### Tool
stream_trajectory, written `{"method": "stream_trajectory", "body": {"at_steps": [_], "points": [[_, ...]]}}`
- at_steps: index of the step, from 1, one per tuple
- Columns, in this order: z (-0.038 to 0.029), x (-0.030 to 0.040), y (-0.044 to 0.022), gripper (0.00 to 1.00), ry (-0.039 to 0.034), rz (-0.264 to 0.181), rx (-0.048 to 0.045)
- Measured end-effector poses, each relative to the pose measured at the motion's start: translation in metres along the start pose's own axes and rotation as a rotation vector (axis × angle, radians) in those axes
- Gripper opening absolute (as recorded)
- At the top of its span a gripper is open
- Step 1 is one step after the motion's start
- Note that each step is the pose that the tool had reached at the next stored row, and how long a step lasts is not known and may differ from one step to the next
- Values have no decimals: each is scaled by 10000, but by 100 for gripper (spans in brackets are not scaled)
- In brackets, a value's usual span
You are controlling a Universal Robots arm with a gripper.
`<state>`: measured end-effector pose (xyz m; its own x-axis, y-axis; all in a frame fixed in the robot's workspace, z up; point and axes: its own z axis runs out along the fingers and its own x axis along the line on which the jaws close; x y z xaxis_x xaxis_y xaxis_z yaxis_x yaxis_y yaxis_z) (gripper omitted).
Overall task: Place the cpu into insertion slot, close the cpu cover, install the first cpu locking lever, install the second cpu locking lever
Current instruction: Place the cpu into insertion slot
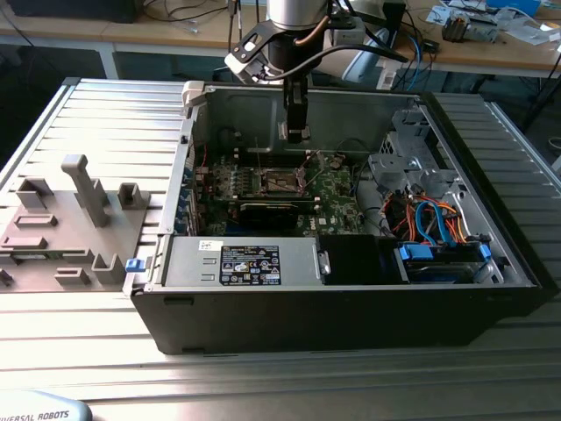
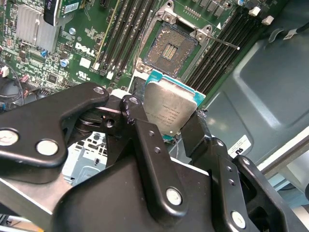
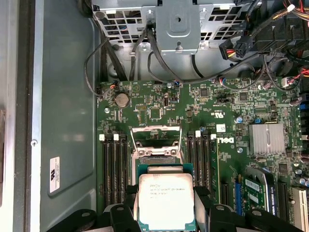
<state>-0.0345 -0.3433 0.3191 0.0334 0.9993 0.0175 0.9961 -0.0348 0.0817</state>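
I have the cpu [image 2: 170, 107] clamped by two opposite edges in the claw [image 2: 166, 120], hanging above the insertion slot [image 2: 169, 47] and clear of it. The slot's contacts lie bare on the green motherboard [image 3: 212, 101], deep in the computer case [image 1: 351, 307]. I judge the first step, placing, is in hand. Seating the plate calls for squaring its edges to the socket's metal rim and lowering it level, with no sideways scrape.

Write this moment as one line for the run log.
gripper: shut on cpu | cpu: held near insertion slot, not in it | cpu cover: open
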Motion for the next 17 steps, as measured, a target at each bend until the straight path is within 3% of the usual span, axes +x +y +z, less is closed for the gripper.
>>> {"method": "stream_trajectory", "body": {"at_steps": [17], "points": [[2,0,0,54,-5,101,-2]]}}
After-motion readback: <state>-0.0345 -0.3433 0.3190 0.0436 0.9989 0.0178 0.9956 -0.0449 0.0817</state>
